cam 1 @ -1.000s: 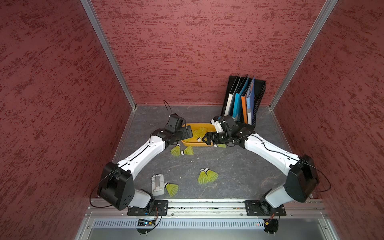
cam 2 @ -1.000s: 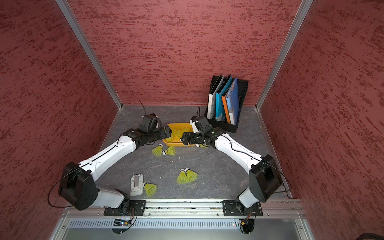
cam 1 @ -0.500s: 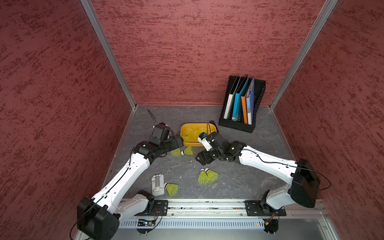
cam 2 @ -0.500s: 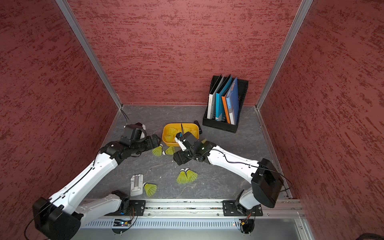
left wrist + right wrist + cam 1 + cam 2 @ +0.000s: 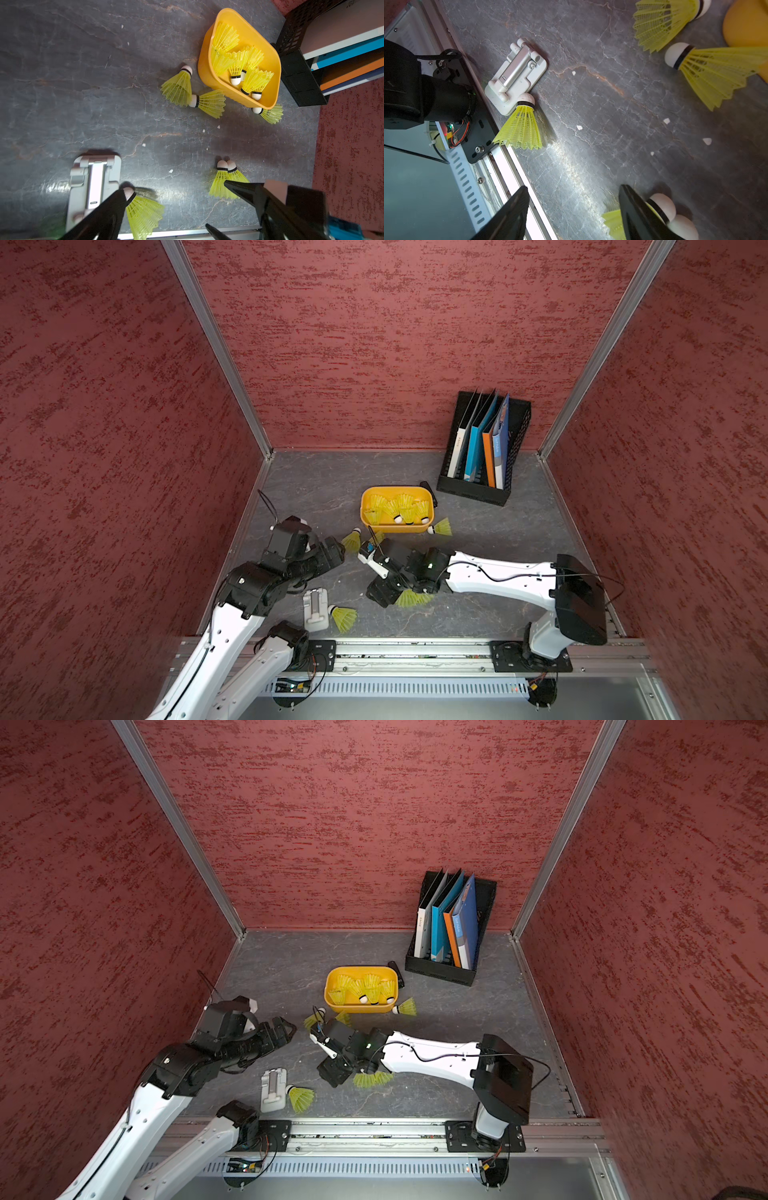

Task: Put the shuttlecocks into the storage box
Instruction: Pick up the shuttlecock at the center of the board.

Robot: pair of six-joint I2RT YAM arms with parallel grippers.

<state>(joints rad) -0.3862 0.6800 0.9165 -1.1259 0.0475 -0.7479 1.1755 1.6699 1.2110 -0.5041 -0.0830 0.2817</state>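
The orange-yellow storage box (image 5: 397,527) stands mid-table with several shuttlecocks (image 5: 401,510) in it. Loose shuttlecocks lie around it: one at its front right corner (image 5: 441,527), two at its front left (image 5: 178,89), a pair (image 5: 411,598) nearer the front, and one (image 5: 344,617) against a white stand. My right gripper (image 5: 573,187) is open and low over the pair (image 5: 662,207); one finger covers them and a skirt edge shows in the gap. My left gripper (image 5: 334,551) hangs open and empty, left of the box and above the table.
A white folding stand (image 5: 316,609) lies near the front rail. A black mesh file rack (image 5: 484,448) with folders stands at the back right. A small black object (image 5: 428,489) sits behind the box. Red walls close three sides.
Both arms have pulled back from the box toward the front. The right gripper has come lower, above the pair of shuttlecocks and its jaws have narrowed. The left gripper stays wide open.
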